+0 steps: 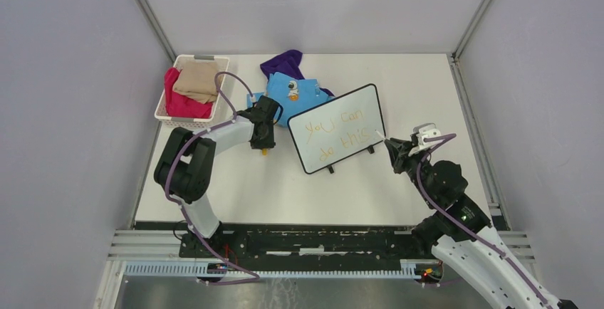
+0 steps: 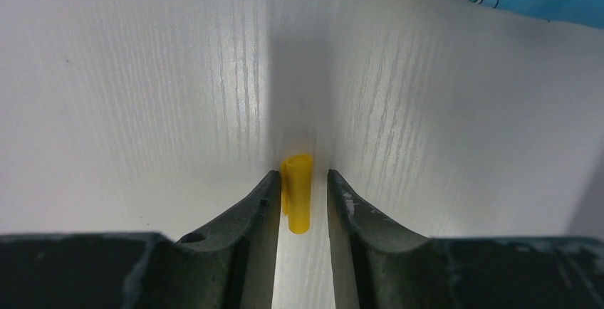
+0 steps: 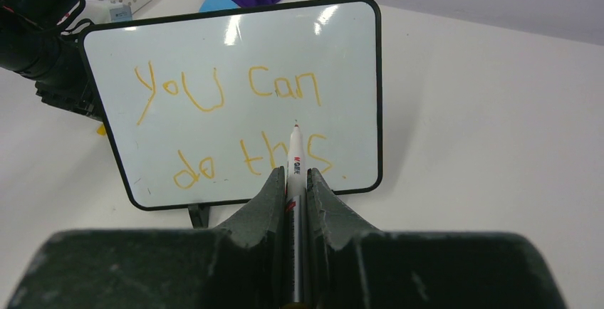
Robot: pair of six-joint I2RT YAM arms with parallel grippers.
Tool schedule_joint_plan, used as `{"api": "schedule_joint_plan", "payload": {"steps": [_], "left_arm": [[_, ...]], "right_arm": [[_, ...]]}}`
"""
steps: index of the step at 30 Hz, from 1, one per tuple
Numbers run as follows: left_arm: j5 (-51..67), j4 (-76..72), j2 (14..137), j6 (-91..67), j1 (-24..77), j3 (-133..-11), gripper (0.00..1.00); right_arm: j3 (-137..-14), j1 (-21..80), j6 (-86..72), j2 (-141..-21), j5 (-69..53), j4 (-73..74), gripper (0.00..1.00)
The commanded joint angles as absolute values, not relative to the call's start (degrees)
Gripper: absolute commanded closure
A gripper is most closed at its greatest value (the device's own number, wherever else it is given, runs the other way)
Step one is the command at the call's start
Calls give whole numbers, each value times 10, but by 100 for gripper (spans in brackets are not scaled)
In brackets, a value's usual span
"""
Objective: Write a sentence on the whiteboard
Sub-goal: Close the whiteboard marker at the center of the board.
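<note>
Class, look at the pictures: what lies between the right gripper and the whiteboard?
A white marker, clamped in the right gripper, points its tip at the whiteboard; the right wrist view shows it.

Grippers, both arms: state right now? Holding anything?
Left gripper: open, jaws either side of a yellow cap, with a gap showing on one side, so not clamped.
Right gripper: closed, holding the marker.
</note>
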State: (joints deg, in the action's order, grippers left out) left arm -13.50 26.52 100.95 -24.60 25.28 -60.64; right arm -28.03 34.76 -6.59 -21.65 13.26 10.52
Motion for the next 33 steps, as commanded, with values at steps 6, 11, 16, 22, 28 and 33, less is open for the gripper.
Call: {"api": "schedule_joint_plan", "payload": {"steps": [6,11,16,22,28,33], "left_arm": [[-150,278,1022,-232,256,-603,70],[-152,276,1002,-256,256,-581,77],[-142,277,981,-301,256,-568,84],[-139,282,942,-378,258,-572,94],[-166,301,924,-410,288,-572,93],[-175,300,926,-408,294,-548,92]], "right_arm": [[-296,349,-66,-197,154,104,100],[-294,349,-62,-190,156,105,100],[-295,349,-57,-184,160,107,100],[-292,349,-57,-178,162,109,100],[-291,349,-52,-176,166,110,100],[-287,350,-52,-175,166,109,100]]}}
